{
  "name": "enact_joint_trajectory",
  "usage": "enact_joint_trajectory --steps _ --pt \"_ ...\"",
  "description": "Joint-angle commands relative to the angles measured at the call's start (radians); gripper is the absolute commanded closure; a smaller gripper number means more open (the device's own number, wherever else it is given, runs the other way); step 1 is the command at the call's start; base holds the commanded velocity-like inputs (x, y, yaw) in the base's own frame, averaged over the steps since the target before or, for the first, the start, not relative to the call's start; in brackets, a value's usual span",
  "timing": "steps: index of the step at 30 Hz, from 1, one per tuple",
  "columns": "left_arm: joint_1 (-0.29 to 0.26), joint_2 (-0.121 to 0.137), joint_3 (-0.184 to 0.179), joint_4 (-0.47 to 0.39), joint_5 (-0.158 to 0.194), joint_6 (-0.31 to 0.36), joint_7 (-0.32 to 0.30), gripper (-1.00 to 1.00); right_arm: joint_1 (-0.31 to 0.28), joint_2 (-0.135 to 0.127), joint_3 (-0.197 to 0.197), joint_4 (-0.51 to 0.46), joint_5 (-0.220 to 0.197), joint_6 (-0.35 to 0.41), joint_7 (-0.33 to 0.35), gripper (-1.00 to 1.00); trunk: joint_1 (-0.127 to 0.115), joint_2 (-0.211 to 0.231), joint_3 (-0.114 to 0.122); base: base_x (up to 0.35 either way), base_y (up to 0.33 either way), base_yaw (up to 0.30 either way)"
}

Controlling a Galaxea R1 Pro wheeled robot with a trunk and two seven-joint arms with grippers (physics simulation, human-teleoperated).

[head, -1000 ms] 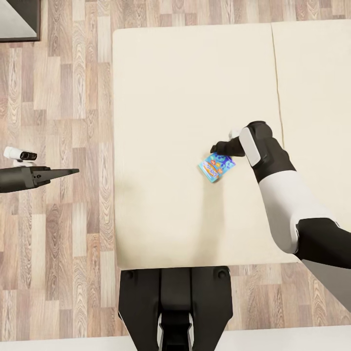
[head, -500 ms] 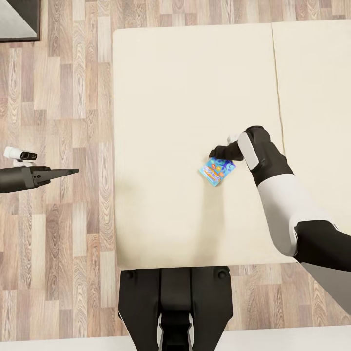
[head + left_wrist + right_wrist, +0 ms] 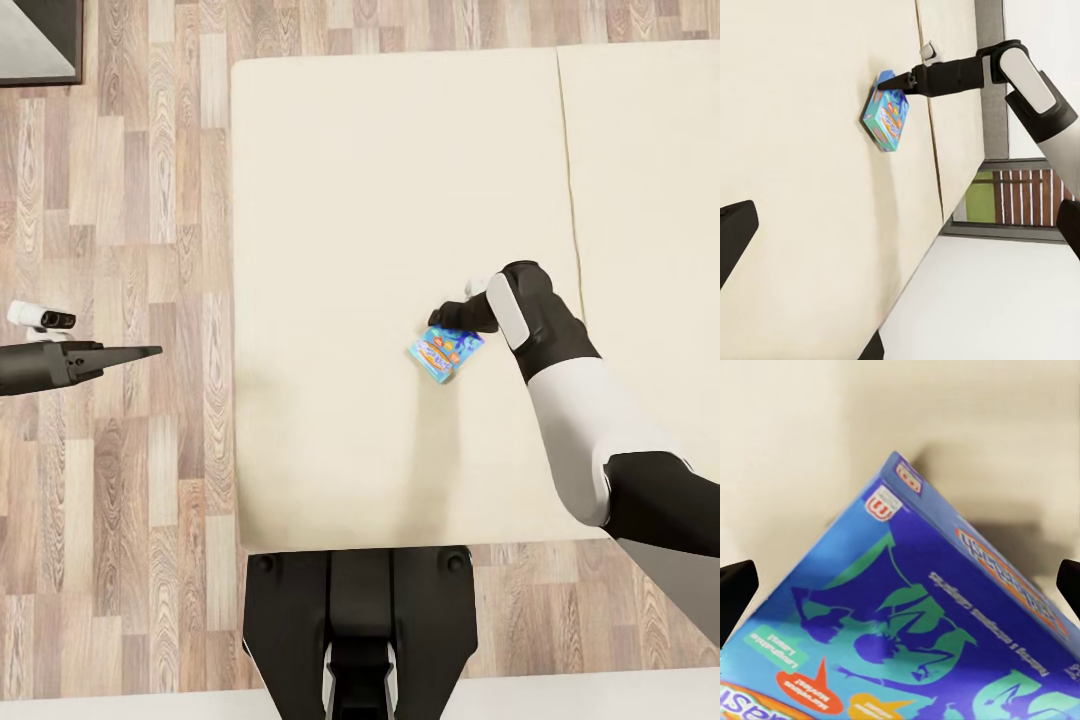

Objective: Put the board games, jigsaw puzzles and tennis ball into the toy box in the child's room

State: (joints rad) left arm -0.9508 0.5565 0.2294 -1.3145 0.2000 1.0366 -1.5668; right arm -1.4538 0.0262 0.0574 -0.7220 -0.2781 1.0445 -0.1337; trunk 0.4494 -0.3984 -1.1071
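The blue game box (image 3: 922, 652) carries print, but almost none of it reads. In the right wrist view a small red square logo near its corner, at about 11 o'clock, shows a white "m". The lettering along its edge and on its orange patches is too blurred to read.

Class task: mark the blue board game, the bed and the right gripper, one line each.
blue board game (image 3: 446, 352): head view, centre of its printed lid.
bed (image 3: 380, 180): head view, bare cream mattress.
right gripper (image 3: 436, 318): head view, between the fingertips at the game's edge.
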Motion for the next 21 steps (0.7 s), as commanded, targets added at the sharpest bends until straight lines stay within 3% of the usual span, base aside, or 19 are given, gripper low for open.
enact_joint_trajectory --steps 1,7,21 --pt "0.000 0.000 0.000 0.000 0.000 0.011 -0.004 -1.00 0.000 0.000 0.002 -0.001 -0.012 0.003 -0.009 -1.00 0.001 -0.002 -0.001 0.000 0.000 0.000" --pt "0.000 0.000 0.012 0.000 0.000 0.011 -0.004 -1.00 0.000 0.000 0.002 -0.001 -0.051 0.003 0.024 -1.00 0.001 -0.002 -0.001 0.000 0.000 0.000" --pt "0.000 0.000 0.016 0.000 0.001 0.011 -0.004 -1.00 0.000 0.000 0.003 0.004 -0.093 0.003 0.030 -1.00 0.001 -0.002 -0.001 0.000 0.000 0.000"
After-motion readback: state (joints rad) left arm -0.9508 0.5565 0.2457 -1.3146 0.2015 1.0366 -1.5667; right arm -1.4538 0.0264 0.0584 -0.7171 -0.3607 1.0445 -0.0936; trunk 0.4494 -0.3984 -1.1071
